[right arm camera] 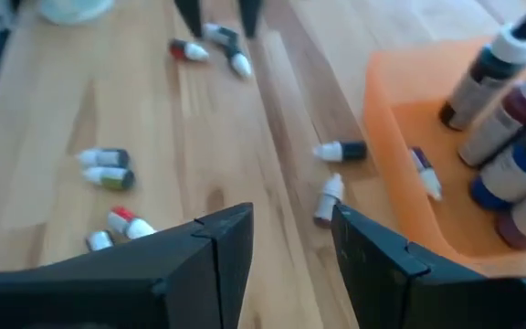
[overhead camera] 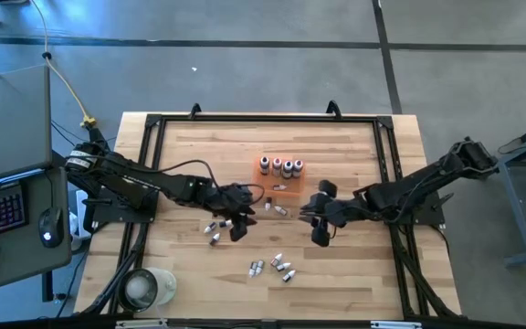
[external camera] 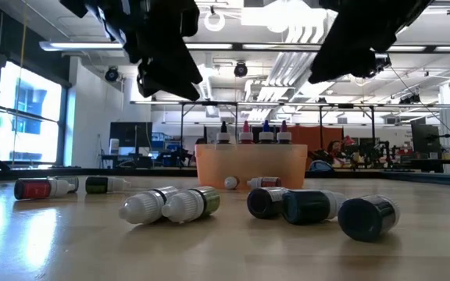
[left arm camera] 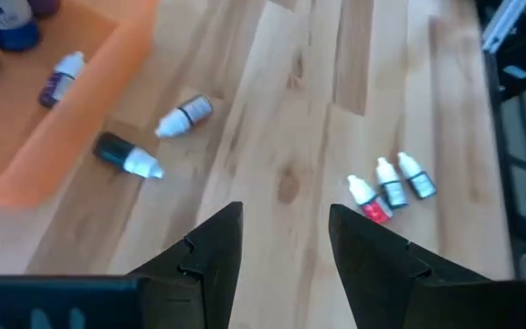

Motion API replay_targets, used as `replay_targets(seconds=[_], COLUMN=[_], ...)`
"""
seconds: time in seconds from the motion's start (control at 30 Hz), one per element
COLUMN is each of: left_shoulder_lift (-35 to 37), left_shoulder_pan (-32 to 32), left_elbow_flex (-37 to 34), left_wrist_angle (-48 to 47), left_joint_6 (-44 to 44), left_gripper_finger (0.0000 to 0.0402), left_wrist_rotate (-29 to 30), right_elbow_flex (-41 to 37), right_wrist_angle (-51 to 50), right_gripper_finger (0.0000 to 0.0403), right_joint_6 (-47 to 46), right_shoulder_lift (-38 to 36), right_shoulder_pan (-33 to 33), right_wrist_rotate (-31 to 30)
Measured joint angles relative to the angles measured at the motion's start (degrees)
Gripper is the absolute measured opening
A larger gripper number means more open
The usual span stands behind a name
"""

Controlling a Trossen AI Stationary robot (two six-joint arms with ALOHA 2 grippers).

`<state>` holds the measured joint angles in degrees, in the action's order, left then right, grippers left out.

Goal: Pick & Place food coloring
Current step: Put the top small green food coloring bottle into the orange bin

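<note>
Small food coloring bottles lie scattered on their sides on the wooden table: two (overhead camera: 213, 232) by my left gripper, five (overhead camera: 277, 266) toward the near edge, and two (overhead camera: 275, 207) just in front of the orange tray (overhead camera: 290, 185). Several larger bottles (overhead camera: 278, 166) stand upright in the tray, and one small bottle (left arm camera: 62, 78) lies in it. My left gripper (overhead camera: 237, 227) hovers open above the table left of centre, its fingers (left arm camera: 210, 254) over bare wood. My right gripper (overhead camera: 320, 233) hovers open right of centre, short of the two bottles (right arm camera: 334, 174) beside the tray.
A white round cup (overhead camera: 149, 286) stands at the near left corner. A black frame (overhead camera: 153, 164) runs along the table's sides and far edge. A desk with a keyboard and mouse (overhead camera: 7, 210) stands off the table's left side. Bare wood lies between the two grippers.
</note>
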<state>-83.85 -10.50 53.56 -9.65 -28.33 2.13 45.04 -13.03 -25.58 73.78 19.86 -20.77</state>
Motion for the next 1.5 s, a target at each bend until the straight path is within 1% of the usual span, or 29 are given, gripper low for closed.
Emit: replay_targets(seconds=[0.1, 0.2, 0.27, 0.33, 0.43, 0.53, 0.6, 0.67, 0.73, 0.87, 1.2, 1.33, 1.5], left_shoulder_lift=[0.0, 0.0, 0.0, 0.0, 0.0, 0.0, 0.0, 0.0, -0.6, -4.4, -12.1, -13.9, -14.4], left_shoulder_pan=[0.0, 0.0, 0.0, 0.0, 0.0, 0.0, -0.3, -0.9, -2.1, -3.7, -4.1, -4.2, -4.2], left_elbow_flex=[0.0, 0.0, 0.0, 0.0, 0.1, 0.1, 0.1, 0.1, 0.1, -0.1, 0.0, 0.4, 0.3], left_wrist_angle=[0.5, 0.5, 1.1, 2.7, 1.6, -3.4, -9.7, -15.8, -20.7, -23.4, -23.9, -24.0, -24.0], left_joint_6=[-3.9, -7.2, -7.5, -7.4, -4.2, -0.1, -0.4, -1.7, -2.1, -2.1, -1.9, -1.9, -2.4], left_gripper_finger=[0.0163, 0.0163, 0.0163, 0.0163, 0.0163, 0.0163, 0.0163, 0.0163, 0.0163, 0.0163, 0.0163, 0.0163, 0.0163], left_wrist_rotate=[-1.8, -1.8, -1.3, 1.1, 2.3, 0.2, -1.9, -2.9, -1.7, 2.7, 3.1, 3.3, 3.3], right_elbow_flex=[0.0, 0.0, 0.0, 0.0, 0.0, 0.0, 0.0, 0.0, 0.0, 0.0, 0.0, 0.0, 0.0], right_wrist_angle=[-1.2, -1.1, -1.0, -0.9, -0.9, -0.9, -0.9, -0.9, -0.9, -0.9, -0.5, -0.4, -0.4], right_gripper_finger=[0.0144, 0.0144, 0.0144, 0.0144, 0.0144, 0.0144, 0.0144, 0.0144, 0.0144, 0.0144, 0.0144, 0.0144, 0.0144], right_joint_6=[0.0, 0.0, 0.1, 0.0, -0.1, -0.1, -0.1, 0.0, 0.0, 0.1, 0.1, 0.1, 0.1], right_shoulder_lift=[0.0, 0.0, 0.0, 0.0, 0.0, 0.0, 0.0, 0.0, 0.0, 0.0, 0.0, 0.0, 0.0], right_shoulder_pan=[0.0, 0.0, 0.0, 0.0, 0.0, 0.0, 0.0, 0.0, 0.0, 0.0, 0.0, 0.0, 0.0], right_wrist_rotate=[-0.2, -0.3, -0.6, -0.8, -0.8, -0.8, -0.8, -1.3, -1.9, -3.2, -3.2, -3.1, -3.1])
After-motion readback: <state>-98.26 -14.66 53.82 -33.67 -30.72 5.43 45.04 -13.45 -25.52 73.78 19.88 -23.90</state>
